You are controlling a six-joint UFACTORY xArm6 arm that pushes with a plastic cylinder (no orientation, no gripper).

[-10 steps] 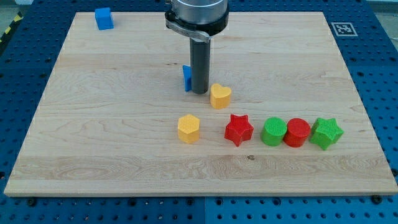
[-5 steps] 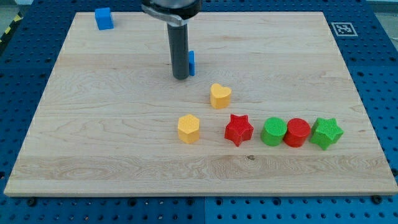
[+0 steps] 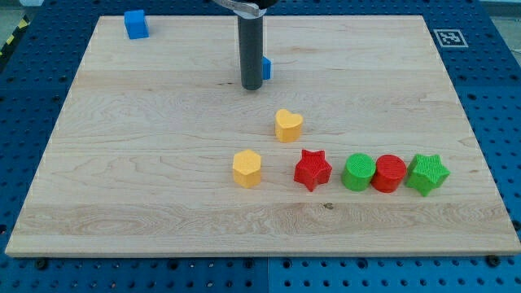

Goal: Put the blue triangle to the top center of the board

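Observation:
The blue triangle [image 3: 265, 68] sits on the wooden board [image 3: 146, 163] in its upper middle, mostly hidden behind my rod. My tip [image 3: 251, 86] rests on the board just left of and slightly below the triangle, touching or nearly touching it. Only a thin blue edge of the triangle shows to the right of the rod.
A blue cube [image 3: 136, 24] lies at the top left corner. A yellow heart [image 3: 288, 126] and a yellow hexagon [image 3: 247, 168] lie mid-board. A red star [image 3: 313, 169], green cylinder [image 3: 358, 172], red cylinder [image 3: 389, 173] and green star [image 3: 427, 174] form a row at the right.
My tip has moved toward the view's top and slightly right, and the blue triangle has gone up with it, from beside the yellow heart to the upper middle.

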